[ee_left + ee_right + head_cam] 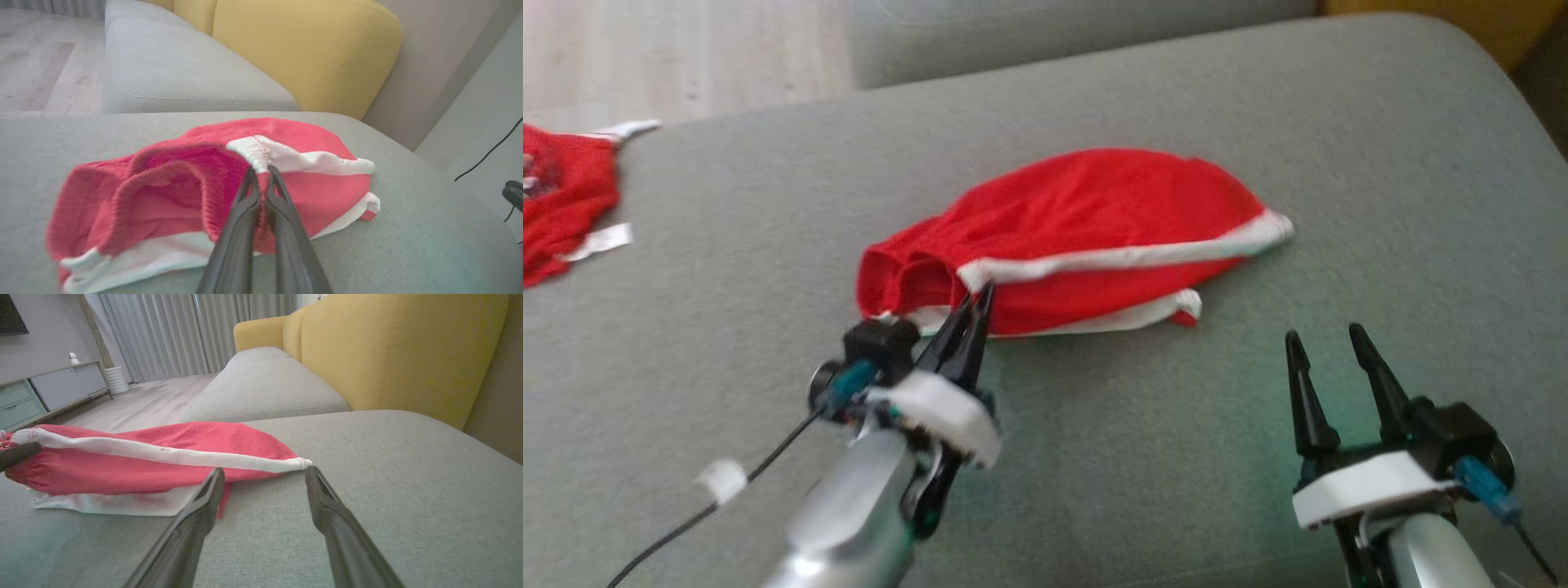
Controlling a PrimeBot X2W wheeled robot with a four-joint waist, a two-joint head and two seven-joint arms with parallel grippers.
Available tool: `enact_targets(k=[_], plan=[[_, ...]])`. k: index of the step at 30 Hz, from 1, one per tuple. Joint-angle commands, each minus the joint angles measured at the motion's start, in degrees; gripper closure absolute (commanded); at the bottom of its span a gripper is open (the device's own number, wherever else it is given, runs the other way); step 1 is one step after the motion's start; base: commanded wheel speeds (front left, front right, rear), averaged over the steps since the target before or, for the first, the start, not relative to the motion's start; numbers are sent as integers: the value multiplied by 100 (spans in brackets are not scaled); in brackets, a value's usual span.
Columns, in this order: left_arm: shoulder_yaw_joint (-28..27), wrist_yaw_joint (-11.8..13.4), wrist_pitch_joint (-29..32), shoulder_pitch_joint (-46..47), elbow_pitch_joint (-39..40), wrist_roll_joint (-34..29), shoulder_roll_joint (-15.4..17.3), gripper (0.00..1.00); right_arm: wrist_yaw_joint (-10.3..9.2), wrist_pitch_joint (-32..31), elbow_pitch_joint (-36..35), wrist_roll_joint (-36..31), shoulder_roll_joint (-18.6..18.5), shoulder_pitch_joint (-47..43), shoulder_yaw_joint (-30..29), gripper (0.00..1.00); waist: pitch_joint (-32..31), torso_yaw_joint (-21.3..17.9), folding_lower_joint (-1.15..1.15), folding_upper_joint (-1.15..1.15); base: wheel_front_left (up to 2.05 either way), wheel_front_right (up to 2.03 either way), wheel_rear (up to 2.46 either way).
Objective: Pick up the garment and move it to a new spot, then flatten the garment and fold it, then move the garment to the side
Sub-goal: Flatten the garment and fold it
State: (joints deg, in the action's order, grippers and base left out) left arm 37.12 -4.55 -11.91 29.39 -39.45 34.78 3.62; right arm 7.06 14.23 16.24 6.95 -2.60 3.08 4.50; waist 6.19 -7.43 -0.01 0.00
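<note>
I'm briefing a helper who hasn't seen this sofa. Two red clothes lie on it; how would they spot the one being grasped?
Start at the wide grey seat cushion before the robot. Near its middle lies a rumpled red garment with white bands. Unlike the other red piece at the cushion's left edge, it is pinched by the left gripper.

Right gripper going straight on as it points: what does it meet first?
Probably the white-trimmed end of the red garment, just ahead of the open right gripper; depth is unclear.
</note>
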Motion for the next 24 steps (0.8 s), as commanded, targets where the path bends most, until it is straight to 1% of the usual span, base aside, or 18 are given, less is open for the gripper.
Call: enact_targets(k=[1, 5, 9, 14, 18, 19, 20, 21, 22, 23, 24], plan=[[-164, -15, -1, -55, 270, 7, 285, 100, 43, 77, -156, -50, -28, 67, 79, 0, -223, 248, 1, 0, 0, 0, 0], [-232, -15, 206, -552, 790, 183, 660, 100, 43, 77, -122, -74, -28, -49, -4, 0, -378, 447, 1, 0, 0, 0, 0], [-298, 125, 408, -1071, 1168, 297, 1017, 100, 43, 77, -100, -84, -28, -122, -31, 0, -445, 555, 1, 0, 0, 0, 0], [-375, 313, 491, -1545, 1276, 422, 1214, 100, 43, 77, -81, -95, -28, -136, -30, 0, -437, 600, 1, 0, 0, 0, 0], [-446, 444, 372, -1723, 1175, 481, 1202, 100, 43, 77, -58, -107, -28, -97, -13, 0, -398, 588, 1, 0, 0, 0, 0], [-446, 444, 372, -1723, 1175, 481, 1202, 100, 43, 77, -58, -107, -28, -97, -13, 0, -398, 588, 1, 0, 0, 0, 0], [-462, 476, 315, -1743, 1137, 482, 1187, 92, 43, 77, -50, -110, -28, -89, -11, 0, -392, 583, 1, 0, 0, 0, 0], [-475, 500, 257, -1758, 1099, 483, 1168, 67, 43, 77, -41, -112, -28, -82, -7, 0, -391, 576, 1, 0, 0, 0, 0], [-492, 520, 191, -1767, 1067, 485, 1145, 15, 43, 77, -29, -114, -28, -76, -3, 0, -393, 570, 1, 0, 0, 0, 0], [-517, 534, 120, -1773, 1043, 494, 1118, 0, 43, 77, -18, -116, -28, -70, -2, 0, -400, 563, 1, 0, 0, 0, 0], [-548, 539, 53, -1780, 1027, 515, 1080, 0, 43, 77, -7, -120, -28, -66, -5, 0, -414, 558, 1, 0, 0, 0, 0]])
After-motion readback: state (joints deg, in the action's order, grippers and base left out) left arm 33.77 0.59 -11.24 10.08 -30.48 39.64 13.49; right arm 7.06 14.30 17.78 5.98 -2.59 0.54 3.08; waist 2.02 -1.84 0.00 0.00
